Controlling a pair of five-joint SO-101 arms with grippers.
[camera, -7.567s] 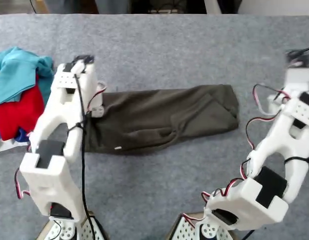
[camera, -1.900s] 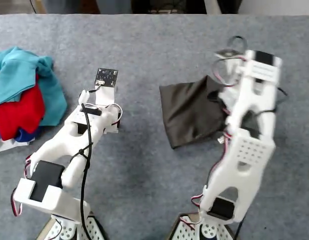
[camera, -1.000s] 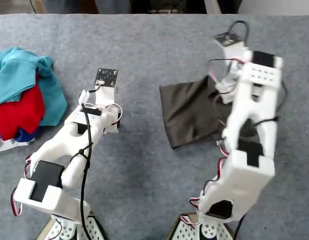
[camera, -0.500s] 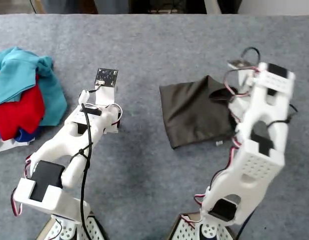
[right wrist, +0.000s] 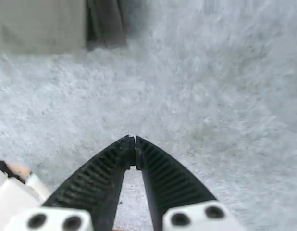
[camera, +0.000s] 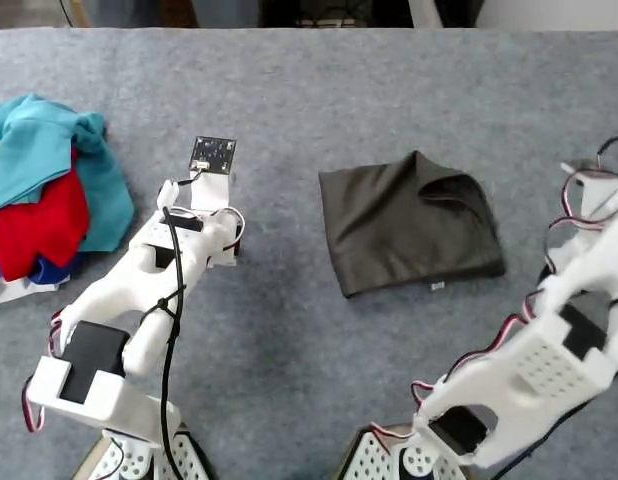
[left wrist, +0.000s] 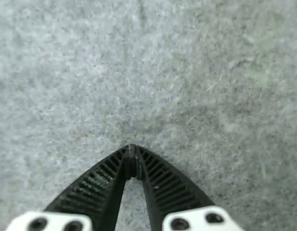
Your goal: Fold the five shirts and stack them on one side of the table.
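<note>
Shirt pile (camera: pixel 44 190): heaped unfolded at the far left edge of the tabletop (camera: pixel 289 90); teal shirt (camera: pixel 49 140) on top, red shirt (camera: pixel 34 230) beneath, slivers of blue and white cloth at the bottom edge; exact count impossible to tell.
Left arm (camera: pixel 149 270): parked between the pile and the folded shirt, well apart from both; same pose as in the last few frames.
Left jaws: pressed together at the tips, gripping nothing; bare grey felt below.
Olive shirt (camera: pixel 409 225): right of centre, folded to a compact rectangle; small ruck along its far edge; white tag (camera: pixel 437 287) poking out at the near edge; touched by neither arm.
Right arm (camera: pixel 579 300): swung out to the right edge, off the shirt it was covering half a second ago.
Right jaws: closed tip to tip, empty; an edge of the olive cloth ahead in the right wrist view.
Change: long strip some seconds back, now halved; released and left lying flat.
Meaning for the task: probably one shirt folded; stack likely begun on this side; the pile still to be worked through.
</note>
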